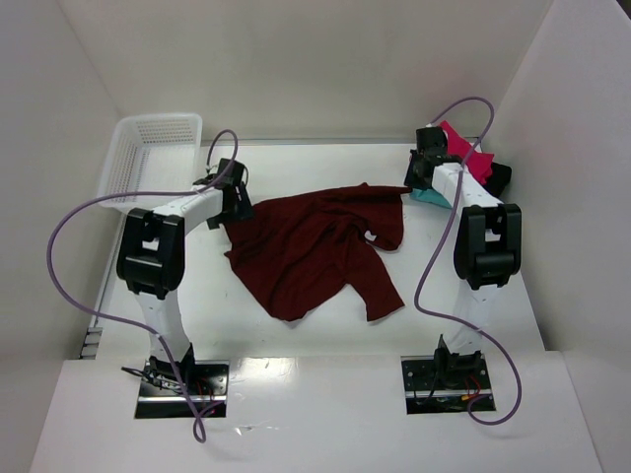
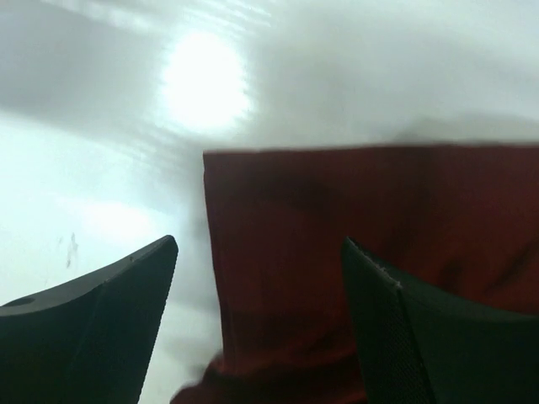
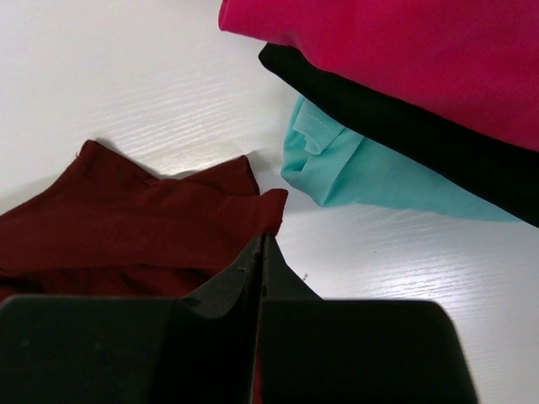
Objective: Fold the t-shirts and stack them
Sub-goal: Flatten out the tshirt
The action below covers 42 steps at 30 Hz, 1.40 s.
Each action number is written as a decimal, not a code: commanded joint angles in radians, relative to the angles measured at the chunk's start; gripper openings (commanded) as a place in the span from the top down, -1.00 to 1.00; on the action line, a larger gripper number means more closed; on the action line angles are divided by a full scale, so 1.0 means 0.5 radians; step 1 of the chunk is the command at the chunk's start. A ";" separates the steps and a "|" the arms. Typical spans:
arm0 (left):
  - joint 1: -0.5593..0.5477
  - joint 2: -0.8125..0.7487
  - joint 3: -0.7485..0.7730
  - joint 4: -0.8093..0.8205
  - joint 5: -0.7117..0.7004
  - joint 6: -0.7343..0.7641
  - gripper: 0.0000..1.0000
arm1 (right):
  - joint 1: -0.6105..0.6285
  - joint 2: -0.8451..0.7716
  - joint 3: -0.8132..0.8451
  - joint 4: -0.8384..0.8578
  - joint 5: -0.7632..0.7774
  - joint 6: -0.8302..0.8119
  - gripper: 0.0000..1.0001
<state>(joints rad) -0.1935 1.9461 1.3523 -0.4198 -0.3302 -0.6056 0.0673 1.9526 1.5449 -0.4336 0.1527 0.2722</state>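
Left tool is spread wide, jaws straddling the left edge of the maroon shirt, not closed on it. Right tool is fully closed, tips at the shirt's far-right corner; I can't tell if any cloth is pinched. The maroon shirt lies crumpled mid-table, between the arms. Folded stack sits just beyond that corner: pink shirt on top, black shirt under it, teal shirt at the bottom. White basket far left.
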 commanded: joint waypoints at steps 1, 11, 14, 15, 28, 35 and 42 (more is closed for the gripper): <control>0.032 0.104 0.094 0.051 -0.009 0.015 -0.71 | -0.003 -0.113 -0.016 0.097 -0.005 0.017 1.00; 0.123 0.182 0.118 0.140 0.077 -0.028 -0.51 | -0.003 -0.113 -0.053 0.116 -0.005 0.017 1.00; 0.123 0.200 0.118 0.140 0.096 -0.028 -0.30 | -0.003 -0.113 -0.053 0.116 -0.005 0.017 1.00; 0.123 0.200 0.118 0.140 0.096 -0.028 -0.26 | -0.003 -0.113 -0.053 0.116 -0.005 0.017 1.00; 0.123 0.240 0.136 0.105 0.114 -0.028 0.98 | -0.003 -0.132 -0.053 0.116 0.014 0.017 1.00; 0.123 0.049 0.190 0.076 0.055 -0.028 1.00 | -0.003 -0.150 -0.009 0.134 0.057 0.017 1.00; 0.123 -0.209 0.514 0.039 -0.033 0.127 1.00 | -0.081 -0.296 0.340 0.050 0.029 0.059 1.00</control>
<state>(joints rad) -0.1333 1.9805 1.4868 -0.4148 -0.2983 -0.5982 0.0587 1.9403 1.5577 -0.4156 0.1592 0.2759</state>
